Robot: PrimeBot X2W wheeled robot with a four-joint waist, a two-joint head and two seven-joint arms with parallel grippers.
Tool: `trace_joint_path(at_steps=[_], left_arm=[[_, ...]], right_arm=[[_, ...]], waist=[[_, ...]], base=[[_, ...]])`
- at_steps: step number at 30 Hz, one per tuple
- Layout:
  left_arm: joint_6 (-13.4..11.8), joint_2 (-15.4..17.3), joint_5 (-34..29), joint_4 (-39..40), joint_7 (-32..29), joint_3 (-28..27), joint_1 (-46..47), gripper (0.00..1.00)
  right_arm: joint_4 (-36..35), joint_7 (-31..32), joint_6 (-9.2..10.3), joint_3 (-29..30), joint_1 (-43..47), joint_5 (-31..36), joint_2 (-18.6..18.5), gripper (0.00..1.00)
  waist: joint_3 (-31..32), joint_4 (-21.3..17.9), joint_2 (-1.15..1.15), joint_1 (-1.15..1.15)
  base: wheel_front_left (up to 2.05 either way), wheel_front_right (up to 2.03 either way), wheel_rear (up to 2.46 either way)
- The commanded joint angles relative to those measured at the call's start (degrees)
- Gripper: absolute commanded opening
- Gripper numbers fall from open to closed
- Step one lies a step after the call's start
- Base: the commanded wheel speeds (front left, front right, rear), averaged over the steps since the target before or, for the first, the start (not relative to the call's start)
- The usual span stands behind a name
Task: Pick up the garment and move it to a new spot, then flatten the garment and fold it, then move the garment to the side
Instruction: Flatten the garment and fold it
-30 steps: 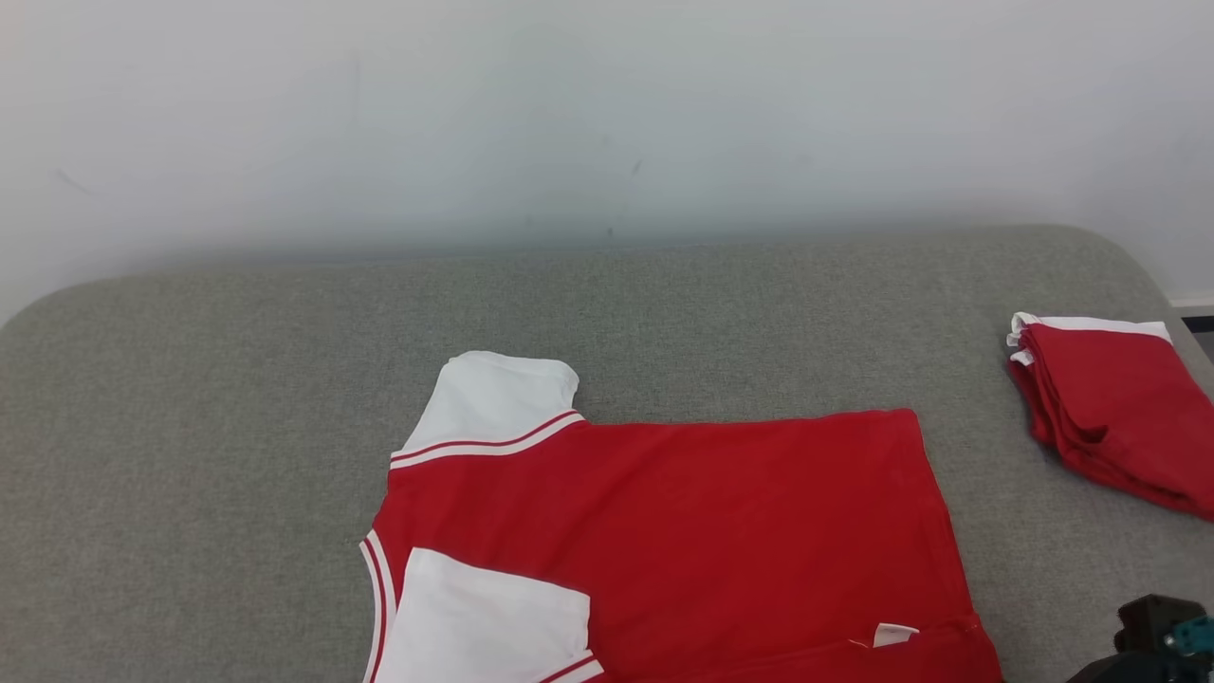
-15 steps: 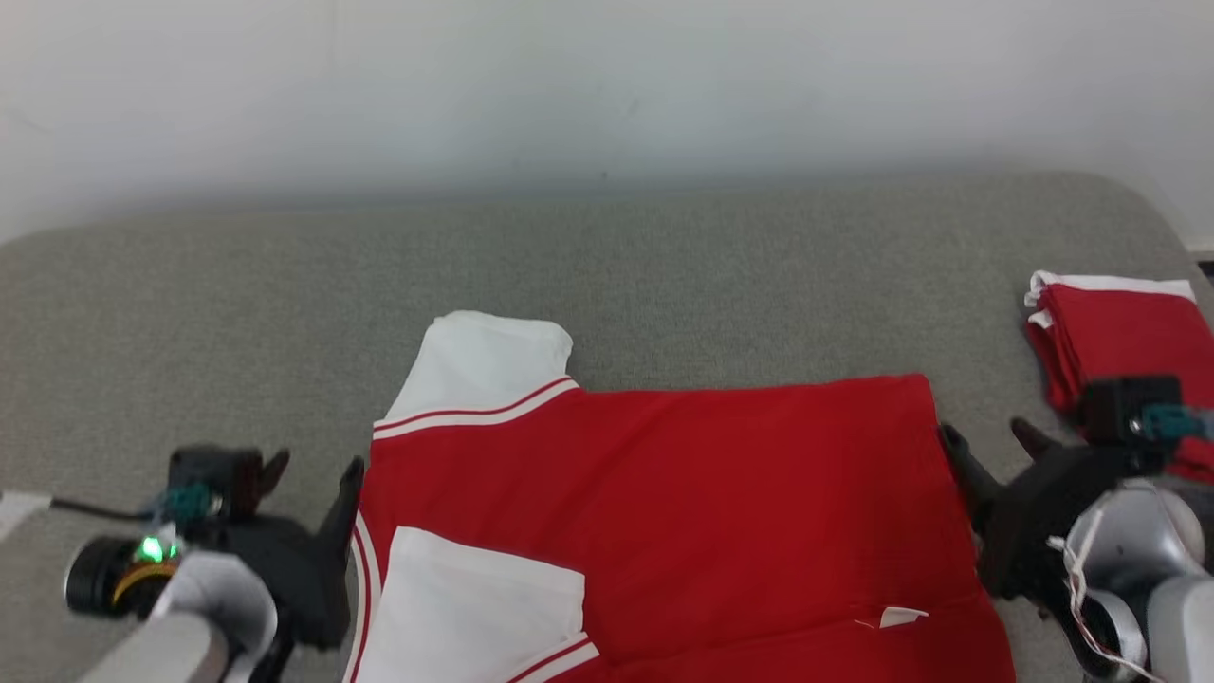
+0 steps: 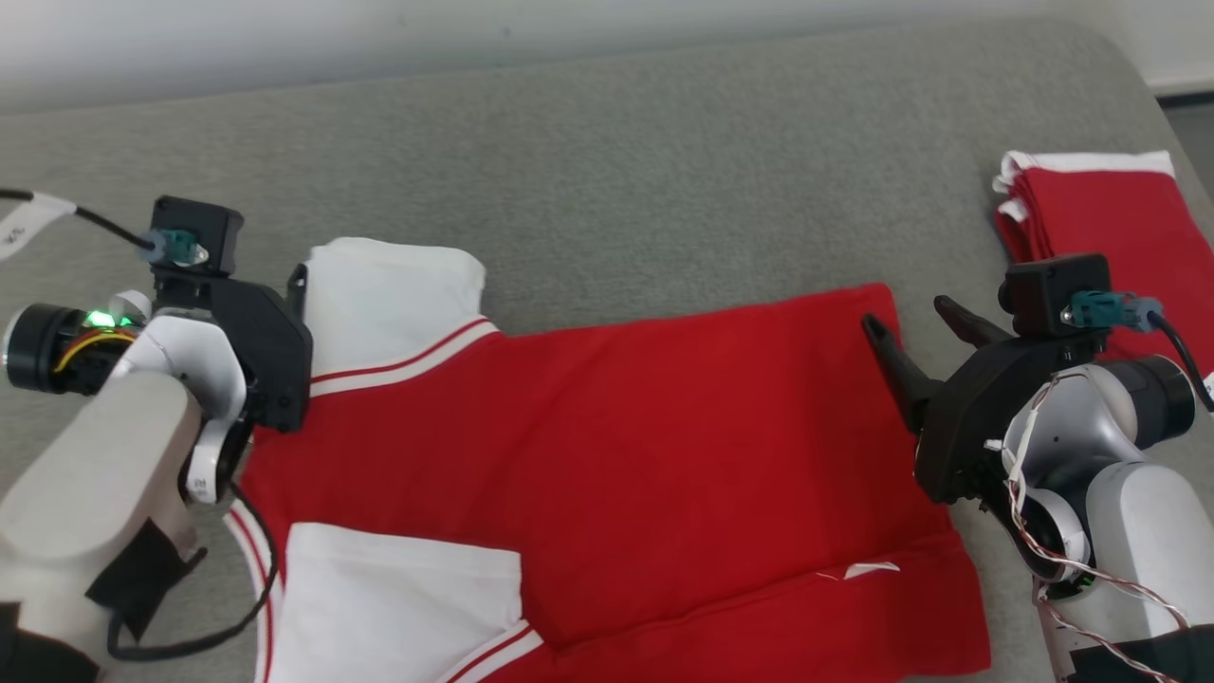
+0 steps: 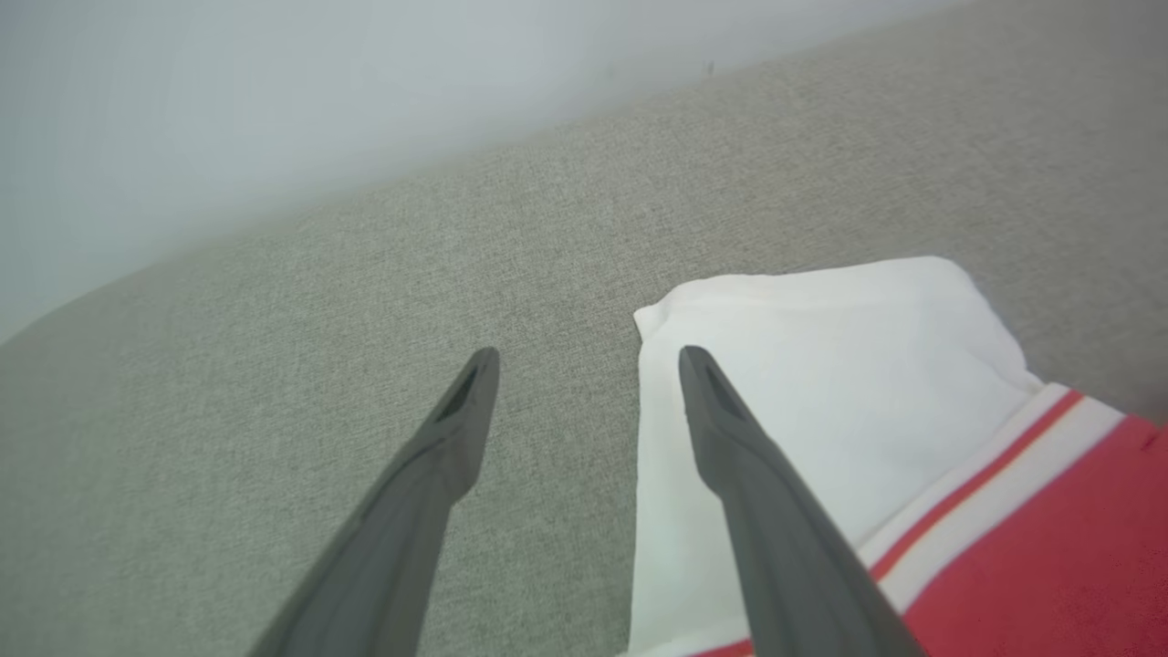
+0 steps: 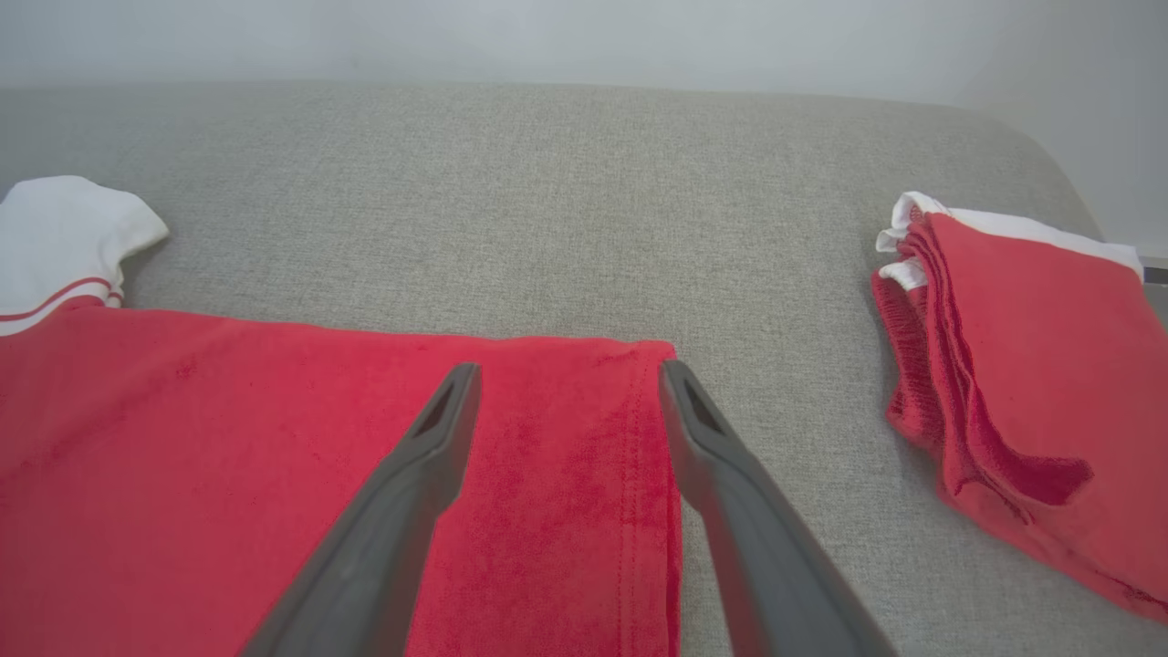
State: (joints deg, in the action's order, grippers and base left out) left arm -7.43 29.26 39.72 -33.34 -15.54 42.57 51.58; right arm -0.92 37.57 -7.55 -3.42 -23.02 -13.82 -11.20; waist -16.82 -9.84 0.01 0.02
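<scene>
Red-and-white jersey [image 3: 607,446], fold pending: left gripper [image 4: 589,356] at its 10 o'clock sleeve [image 4: 821,365], right gripper [image 5: 568,367] at 2 o'clock hem [image 5: 639,474] (fingers spread, empty); best pinch both evenly.

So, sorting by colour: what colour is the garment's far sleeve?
Sleeve: white, red stripe at base; left wrist view.

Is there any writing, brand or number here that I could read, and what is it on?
Nothing here reads clearly.
White tag on the cable beside the left arm: dark marks, too blurred to read.
Small white label on the red garment: too small to show any print.
</scene>
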Motion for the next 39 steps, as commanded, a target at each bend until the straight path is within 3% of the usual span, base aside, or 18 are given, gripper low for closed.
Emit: trace_joint_path(at_steps=[1, 7, 19, 26, 34, 35, 36, 37, 38, 39], left_arm=[[0.3, 0.0, -0.1, -1.5, -0.6, 0.3, 1.4, 1.00], [0.3, -1.1, -1.8, -8.6, -2.9, 1.5, 6.0, 1.00], [0.4, -3.1, -1.0, -14.8, -4.6, 2.6, 6.7, 1.00], [-1.3, -3.2, -0.3, -18.0, -3.9, 1.4, 8.4, 1.00], [1.1, -4.3, 0.5, -19.0, -6.9, 2.7, 8.2, 1.00], [1.8, -4.5, 1.1, -18.9, -7.2, 2.7, 7.9, 0.39], [2.4, -4.3, 1.5, -19.0, -7.7, 2.6, 7.6, 0.20], [3.2, -4.1, 1.4, -19.2, -8.6, 2.9, 7.4, 0.20], [3.5, -3.9, 1.9, -19.4, -9.3, 2.9, 7.3, 0.00], [4.0, -3.7, 2.2, -19.5, -9.5, 2.7, 7.4, 0.00]], right_arm=[[0.0, -0.5, 0.11, 0.0, -0.5, -0.3, -0.3, 1.00], [1.2, -2.3, 0.11, 0.2, -0.4, -0.2, -0.9, 1.00], [3.8, -3.2, 0.11, -0.5, -1.5, -1.2, -0.9, 1.00], [3.9, -2.4, 0.11, -1.6, -1.3, -1.7, -1.7, 1.00], [2.7, -1.7, 0.11, -1.2, 0.1, -1.8, -2.1, 1.00], [2.6, -1.7, 0.11, -1.2, 0.3, -1.7, -1.9, 1.00], [2.5, -1.6, 0.11, -1.2, 0.4, -1.5, -1.7, 1.00], [2.5, -1.5, 0.11, -1.3, 0.5, -1.3, -1.5, 1.00], [2.4, -1.5, 0.11, -1.4, 0.5, -1.1, -1.2, 1.00], [2.3, -1.4, 0.12, -1.5, 0.4, -0.9, -1.1, 1.00]], waist=[[-3.7, -3.8, -0.01, -0.02], [-5.1, -4.8, -0.01, -0.02], [-4.4, -5.1, -0.01, -0.02], [-4.1, -6.1, -0.01, -0.02], [-4.5, -6.6, -0.01, -0.02], [-4.6, -6.6, -0.01, -0.02], [-4.7, -6.6, -0.01, -0.02], [-4.8, -6.6, -0.01, -0.02], [-5.0, -6.7, -0.01, -0.02], [-5.1, -6.7, -0.01, -0.02]], base=[[0.00, 0.00, 0.00], [0.00, 0.00, 0.00], [0.00, 0.00, 0.00], [0.00, 0.00, 0.00], [0.00, 0.00, 0.00], [0.00, 0.00, 0.00], [0.00, 0.00, 0.00], [0.00, 0.00, 0.00], [0.00, 0.00, 0.00], [0.00, 0.00, 0.00]])
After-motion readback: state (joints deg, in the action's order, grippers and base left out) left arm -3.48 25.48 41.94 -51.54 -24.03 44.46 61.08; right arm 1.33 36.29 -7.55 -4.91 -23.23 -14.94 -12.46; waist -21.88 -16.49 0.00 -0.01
